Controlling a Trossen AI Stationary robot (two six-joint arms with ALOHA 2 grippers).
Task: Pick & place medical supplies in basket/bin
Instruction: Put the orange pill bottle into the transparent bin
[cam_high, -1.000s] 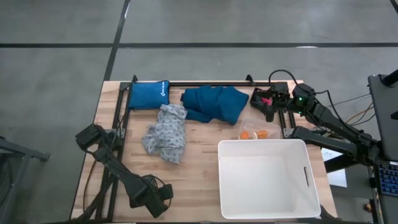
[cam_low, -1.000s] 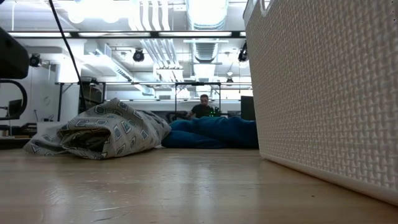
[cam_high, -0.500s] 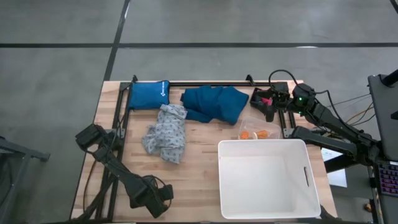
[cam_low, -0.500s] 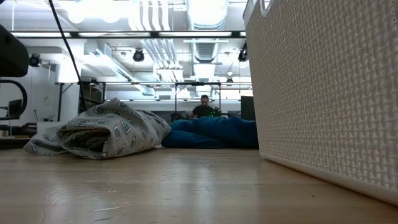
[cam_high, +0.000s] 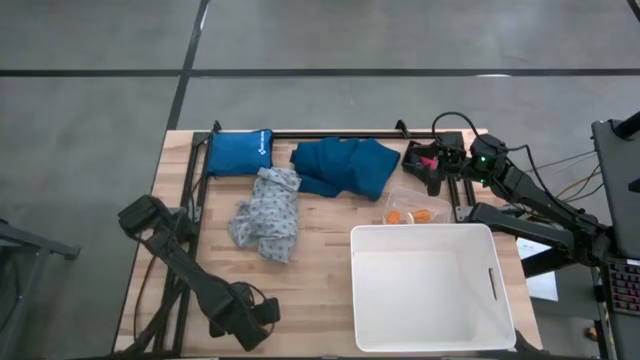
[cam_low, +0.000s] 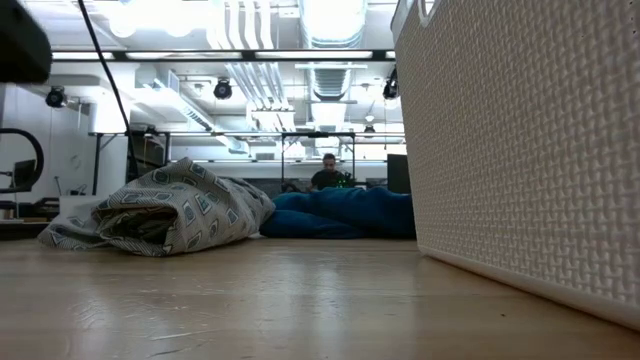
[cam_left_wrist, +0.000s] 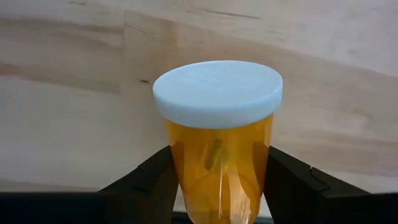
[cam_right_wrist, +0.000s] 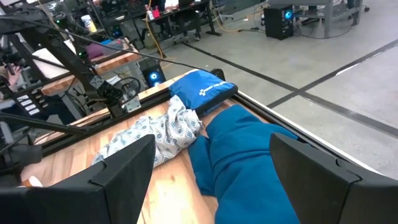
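Note:
My left gripper (cam_high: 262, 312) stands near the table's near left corner, pointing steeply down. It is shut on a small orange pill bottle (cam_left_wrist: 217, 155) with a pale cap. The white basket (cam_high: 430, 285) stands at the near right. The pale patterned garment (cam_high: 268, 212) lies crumpled at mid-table, and the dark teal garment (cam_high: 345, 165) lies beyond it. More orange pill bottles (cam_high: 410, 214) lie in a clear wrap just beyond the basket. My right gripper (cam_right_wrist: 211, 186) is open above the far right corner, next to a pink-red cylinder (cam_high: 428, 160). My left gripper pinches the bottle's orange body (cam_left_wrist: 186, 174) between its two fingers (cam_left_wrist: 149, 183), below the cap. The capped end (cam_left_wrist: 217, 93) points up, away from the tabletop. Whether the bottle rests on the wood or hangs clear of it, I cannot tell.
A bright blue pouch (cam_high: 240, 152) lies at the far left. A black rail (cam_high: 330, 133) runs along the far edge, and another stands upright at the left. Bare wood (cam_high: 310, 300) lies between my left gripper and the basket. A person sits far behind the table (cam_low: 327, 172).
The left arm has risen a little: in the low view its dark bulk at the upper left has gone upward. Garments, basket and right arm stand as before.

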